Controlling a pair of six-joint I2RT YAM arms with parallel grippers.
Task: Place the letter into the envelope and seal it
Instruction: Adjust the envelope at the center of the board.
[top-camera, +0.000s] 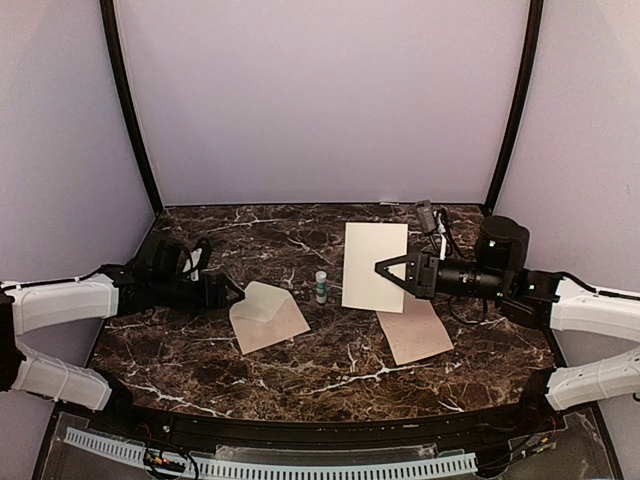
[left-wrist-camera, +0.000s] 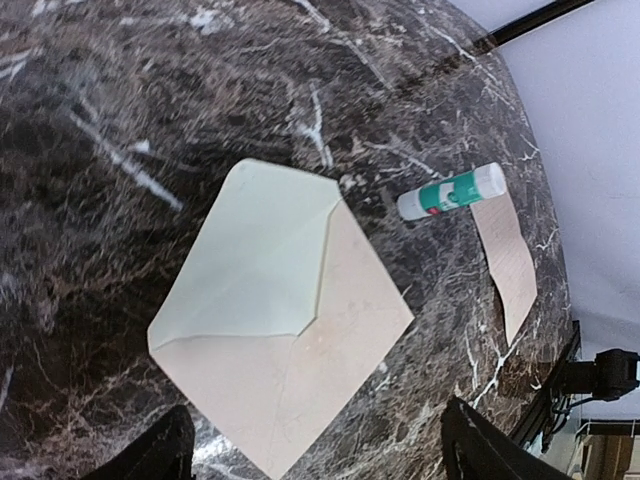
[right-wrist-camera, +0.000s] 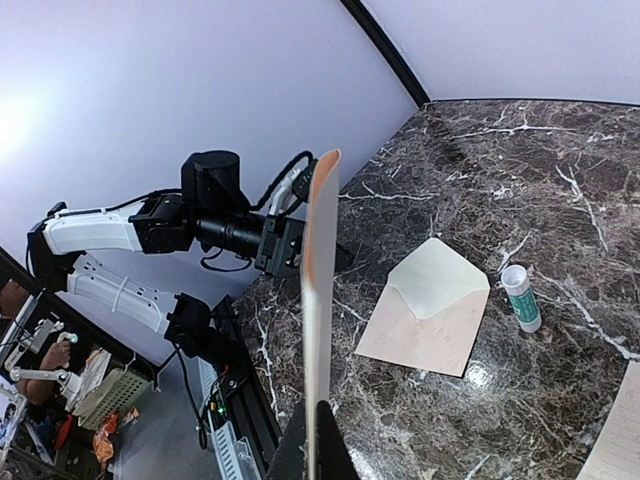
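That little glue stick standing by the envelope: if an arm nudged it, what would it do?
The glue stick stands on end, tall and narrow, so a nudge would probably tip it. Being round, it would then likely roll on the glossy marble table. It looks small and plastic, so probably light.

Left arm (top-camera: 70, 300) reaches in from the table's left edge, forearm low and level, pointing right. Left gripper (top-camera: 233, 291) gapes, its 2 fingers (left-wrist-camera: 165, 455) wide apart. Right arm (top-camera: 590, 310) comes in from the right edge, level, pointing left. Right gripper (top-camera: 384, 270) is clamped on a cream sheet (top-camera: 362, 250).
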